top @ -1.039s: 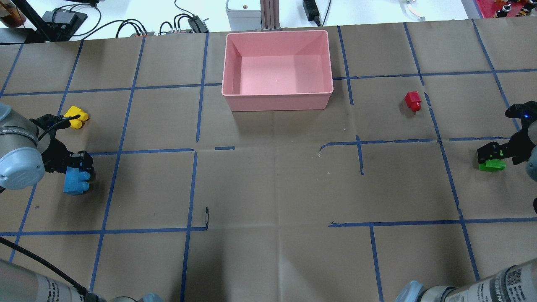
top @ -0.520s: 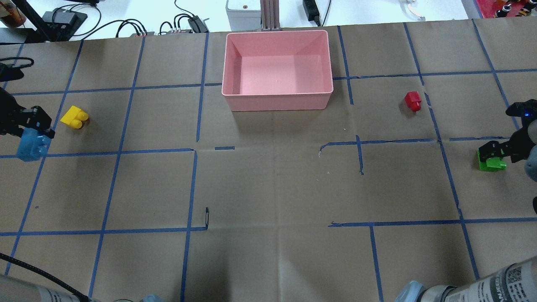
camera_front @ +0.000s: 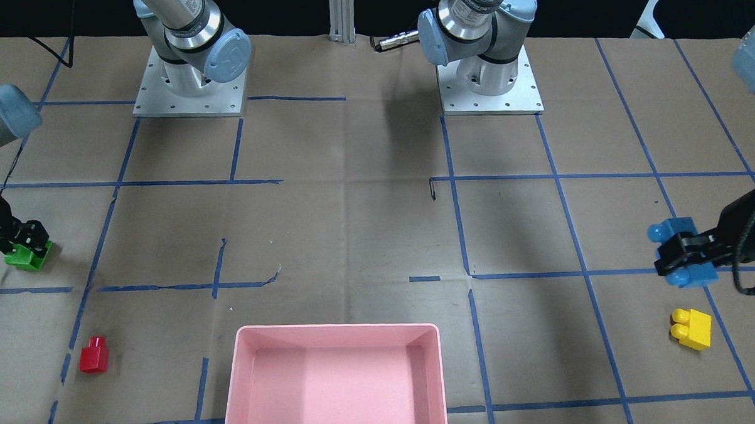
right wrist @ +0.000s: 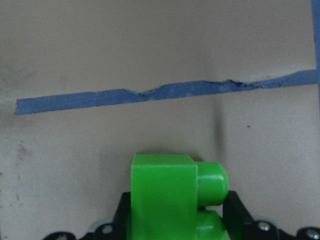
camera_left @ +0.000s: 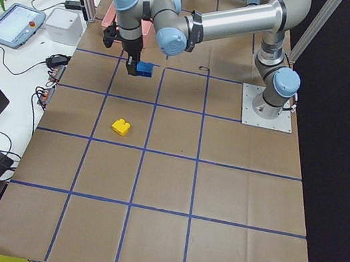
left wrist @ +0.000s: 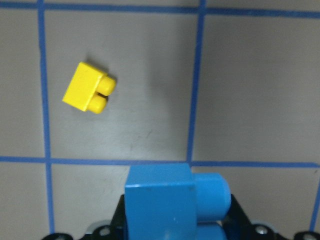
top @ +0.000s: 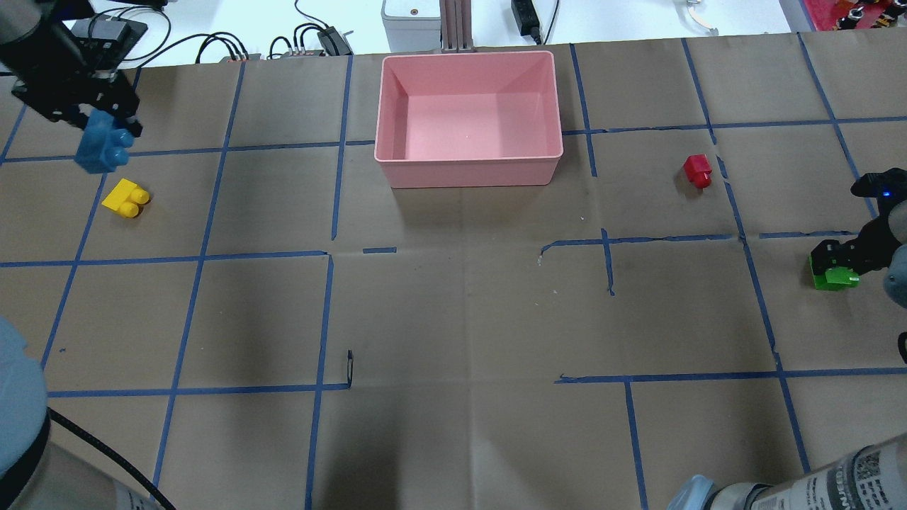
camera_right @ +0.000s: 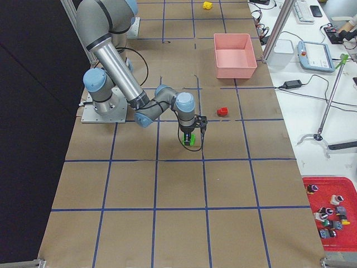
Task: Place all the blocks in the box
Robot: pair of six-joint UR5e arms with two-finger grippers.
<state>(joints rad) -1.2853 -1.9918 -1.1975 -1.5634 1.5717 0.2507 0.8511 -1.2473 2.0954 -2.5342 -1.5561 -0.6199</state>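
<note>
Now my left gripper (camera_front: 687,256) is pinched on the blue brick (left wrist: 160,205), which hangs above the paper, well to the left of the box (top: 468,168) and near the yellow brick (top: 125,197). My right gripper (top: 840,258) is pressed on the green brick (right wrist: 162,195), low at the table's far right; I cannot tell whether it has left the paper. The red brick (top: 697,170) lies alone to the right of the box, which holds nothing.

I judge these bricks light, hard and stiff, with smooth plastic walls that could slip or twist in a weak pinch, yet not fragile, so a drop into the box should do no harm. The flat side walls are the place to hold, with the studs left free, though both grippers now press on the stud ends and the base opposite. Yellow lies on its side, studs pointing along the table, so I would close across its flat faces. Red is small and gives little wall, so it wants a centred grip.

I read no brand on bricks or box; the label (top: 868,467) on my right arm is too small to read
</note>
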